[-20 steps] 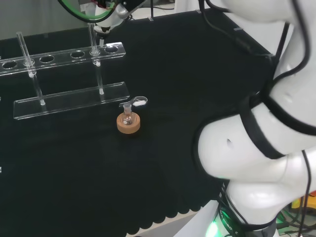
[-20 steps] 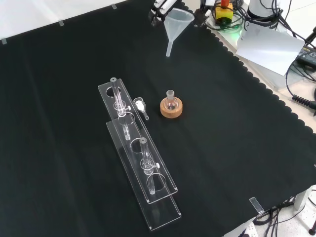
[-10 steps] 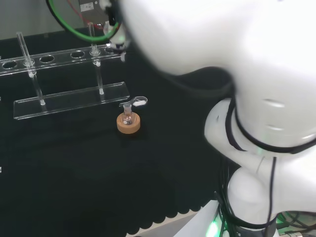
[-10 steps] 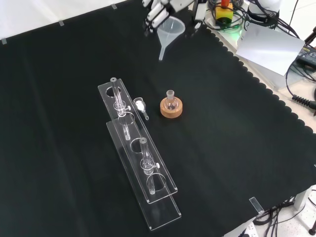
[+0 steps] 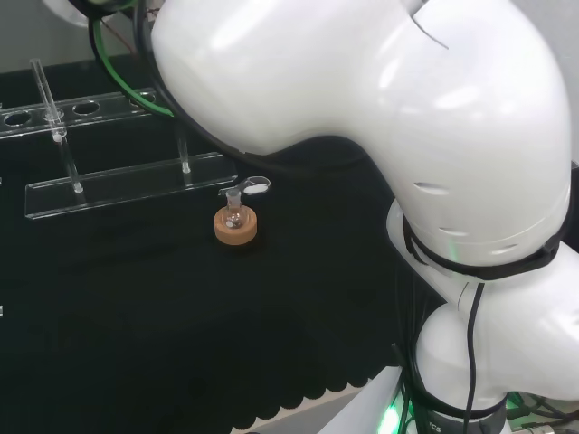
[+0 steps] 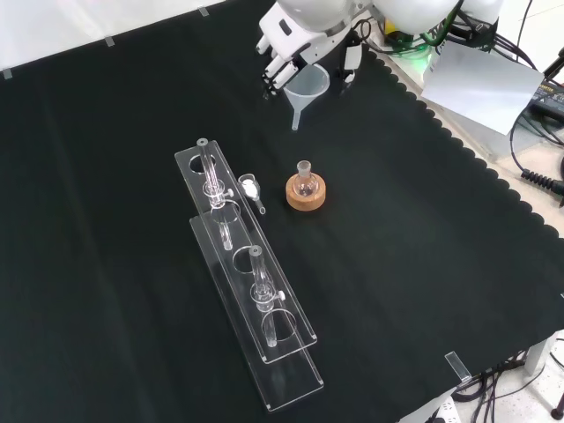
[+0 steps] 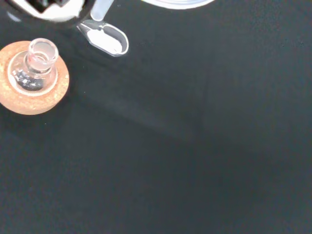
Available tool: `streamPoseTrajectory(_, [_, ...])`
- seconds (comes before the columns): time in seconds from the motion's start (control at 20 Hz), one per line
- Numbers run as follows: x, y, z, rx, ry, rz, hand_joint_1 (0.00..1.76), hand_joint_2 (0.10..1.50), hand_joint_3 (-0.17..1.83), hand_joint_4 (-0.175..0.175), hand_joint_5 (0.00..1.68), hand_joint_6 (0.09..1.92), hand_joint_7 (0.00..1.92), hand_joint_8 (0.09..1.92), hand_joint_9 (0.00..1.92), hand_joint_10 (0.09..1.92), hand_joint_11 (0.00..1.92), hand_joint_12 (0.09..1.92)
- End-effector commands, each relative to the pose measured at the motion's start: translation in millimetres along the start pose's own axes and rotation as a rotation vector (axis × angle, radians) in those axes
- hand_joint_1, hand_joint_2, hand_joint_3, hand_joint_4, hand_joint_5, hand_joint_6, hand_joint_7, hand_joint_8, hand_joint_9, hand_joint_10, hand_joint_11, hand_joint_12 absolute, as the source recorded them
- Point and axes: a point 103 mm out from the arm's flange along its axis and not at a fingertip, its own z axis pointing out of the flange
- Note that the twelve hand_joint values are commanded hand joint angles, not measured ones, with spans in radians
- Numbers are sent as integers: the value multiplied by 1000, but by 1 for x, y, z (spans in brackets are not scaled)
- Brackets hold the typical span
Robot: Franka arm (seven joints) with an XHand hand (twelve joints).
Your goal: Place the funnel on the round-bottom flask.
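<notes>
hand [image 6: 295, 48]: in the front view it comes in from the top, above the cloth, fingers curled round the rim of the funnel
funnel [image 6: 306, 88]: clear, upright, cone under the hand's fingers, stem pointing down, off the cloth
funnel to flask: in the front view the funnel hangs farther off than the flask, about in line with it, well apart, not yet over its neck
flask [image 6: 305, 181]: small round-bottom one, upright in its cork ring, neck open; in the head view [image 5: 234, 212] it stands left of the big white arm links; in the wrist view [image 7: 35, 67] some dark bits lie inside it
ring [image 6: 306, 198]: cork stand on the black cloth, near the middle of the front view
scoop [image 6: 251, 189]: small clear piece with white in its bowl, lying on the cloth just left of the flask in the front view, between the flask and the rack
rack [image 6: 249, 276]: clear plastic, long, running from the middle towards the near edge in the front view, left of the flask; thin clear tubes stand in it
cloth [image 6: 423, 264]: black, covering the bench
</notes>
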Motion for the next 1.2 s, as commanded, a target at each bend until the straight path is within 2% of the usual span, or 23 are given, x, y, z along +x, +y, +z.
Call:
streamPoseTrajectory(0.05, [22, 5, 8, 23, -7, -38, 830, 767, 646, -29, 506, 535, 569, 669, 1011, 435, 638, 1276])
streamPoseTrajectory(0.6, [50, 21, 22, 53, -15, -77, 827, 768, 648, -29, 507, 539, 569, 668, 1011, 435, 639, 1274])
streamPoseTrajectory(0.8, [54, 22, 20, 39, -21, -98, 826, 768, 649, -29, 508, 539, 569, 668, 1011, 435, 638, 1273])
streamPoseTrajectory(1.2, [58, 27, 20, 42, -36, -100, 825, 768, 649, -28, 511, 542, 570, 669, 1011, 435, 638, 1273])
